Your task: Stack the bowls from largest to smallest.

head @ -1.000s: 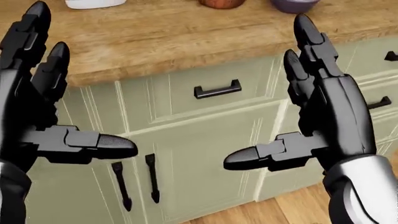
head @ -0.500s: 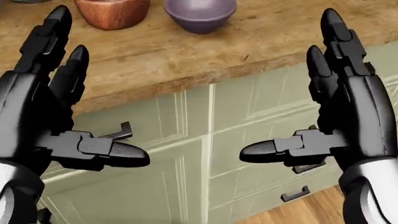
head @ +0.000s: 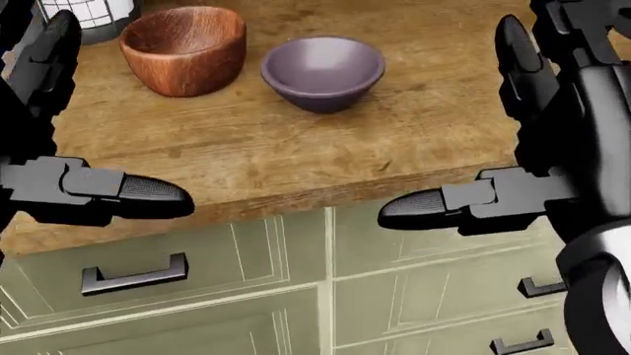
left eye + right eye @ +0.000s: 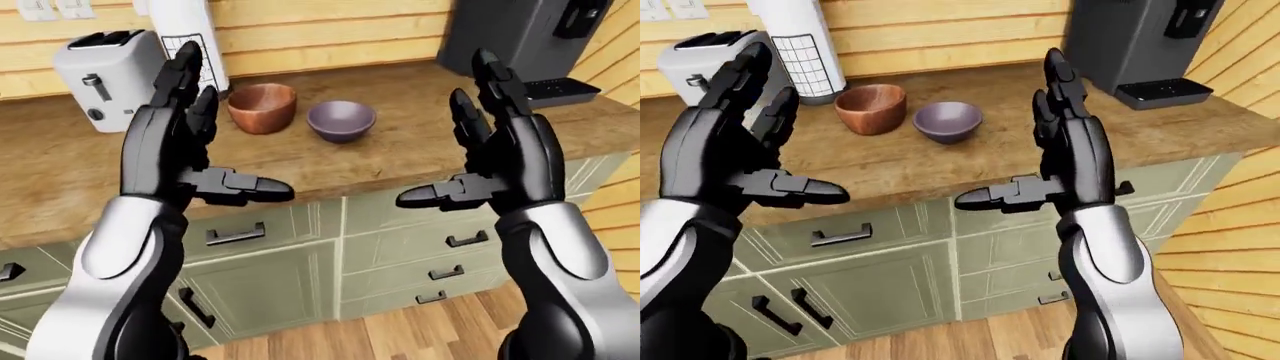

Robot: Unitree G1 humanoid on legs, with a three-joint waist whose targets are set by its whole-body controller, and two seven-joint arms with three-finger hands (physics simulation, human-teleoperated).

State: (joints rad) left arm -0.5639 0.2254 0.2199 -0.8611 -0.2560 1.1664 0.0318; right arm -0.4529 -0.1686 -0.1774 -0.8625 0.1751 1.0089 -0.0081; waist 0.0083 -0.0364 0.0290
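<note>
Camera has lifted since the earlier head-view frames: cabinet fronts filled the picture then, with the bowls only at the top edge; now both bowls sit clear in the upper part, so the whole view shifted, not the bowls.

Left-eye view: wooden bowl (image 4: 262,107) and purple bowl (image 4: 341,120) stand side by side at upper centre on the wooden tabletop (image 4: 420,161), close but apart. Toaster (image 4: 108,78) at upper left, a white gridded canister (image 4: 190,41) beside it, a dark coffee machine (image 4: 520,37) at upper right. Left hand (image 4: 175,146) and right hand (image 4: 500,157) are raised on either side of the bowls, fingers spread, thumbs pointing inward, holding nothing.

Head view: bowls in the upper left half, upright, rims up. Wooden one looks slightly wider and taller, so probably the base of the stack; the difference is small, not certain. Both look rigid. The purple one has a smooth, glazed-looking surface, likely slippery and chippable; the wooden one likely lighter, with more grip. Best hold, I judge: the purple bowl's rim, thumb inside and fingers on the outer wall, or cupped from both sides under the flare. Set it down gently.

Right-eye view: same layout, bowls shifted left of centre; both hands are well short of them, over the tabletop edge and the green cabinet drawers (image 4: 840,236).
</note>
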